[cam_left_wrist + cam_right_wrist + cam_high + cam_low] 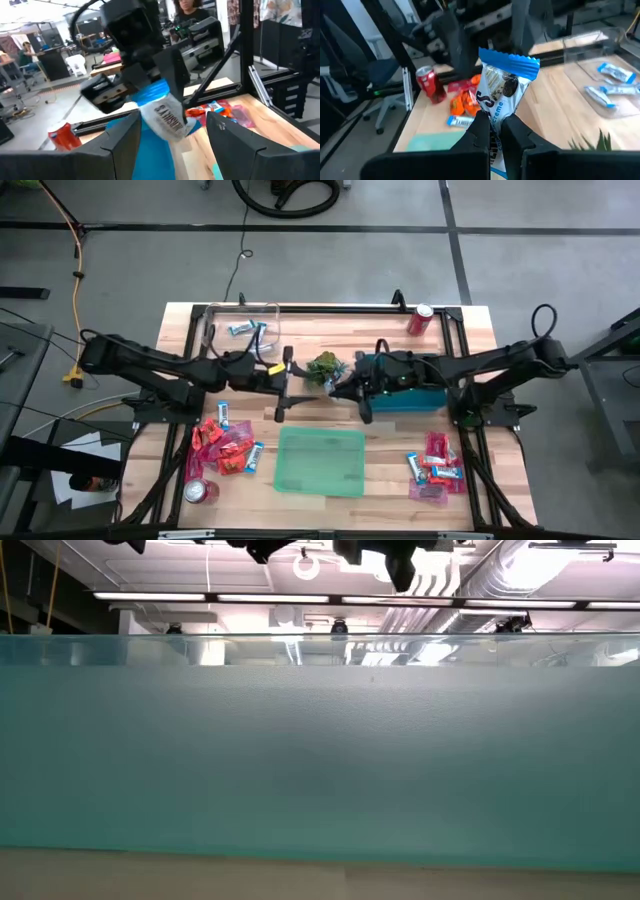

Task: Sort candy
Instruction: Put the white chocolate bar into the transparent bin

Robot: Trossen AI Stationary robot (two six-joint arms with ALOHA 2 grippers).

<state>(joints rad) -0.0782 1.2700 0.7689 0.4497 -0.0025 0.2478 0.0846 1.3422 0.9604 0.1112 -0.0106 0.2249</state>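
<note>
A: And there it was, mid-table in the high view: the right gripper (494, 125) was clenched on a blue-and-white candy (502, 90), lifted clear of the wood, just right of the small green plant (324, 368).

B: The left gripper (172, 125) faced it with its fingers part open, the wrapper hanging right between them but not pinched. A hand-over looked likely to me, though that was only a guess.

A: How far along was the sort?

B: Early, I'd judge. The clear bin (212, 315) at upper left of the high view held just a few blue-and-white pieces. The green tray (322, 465) at lower centre looked bare.

A: And the blue bin (425, 402) under the right arm?

B: Mostly hidden by that arm; I couldn't tell what lay in it.

A: Plenty left loose, then.

B: Oh yes. A mixed heap (225, 448) of red, pink and blue wrappers sat at lower left beside a soda can (197, 491), and a second pile (436, 465) lay at lower right. Another can (420, 319) stood at upper right.

A: The low view?

B: Blocked by a teal wall.
</note>
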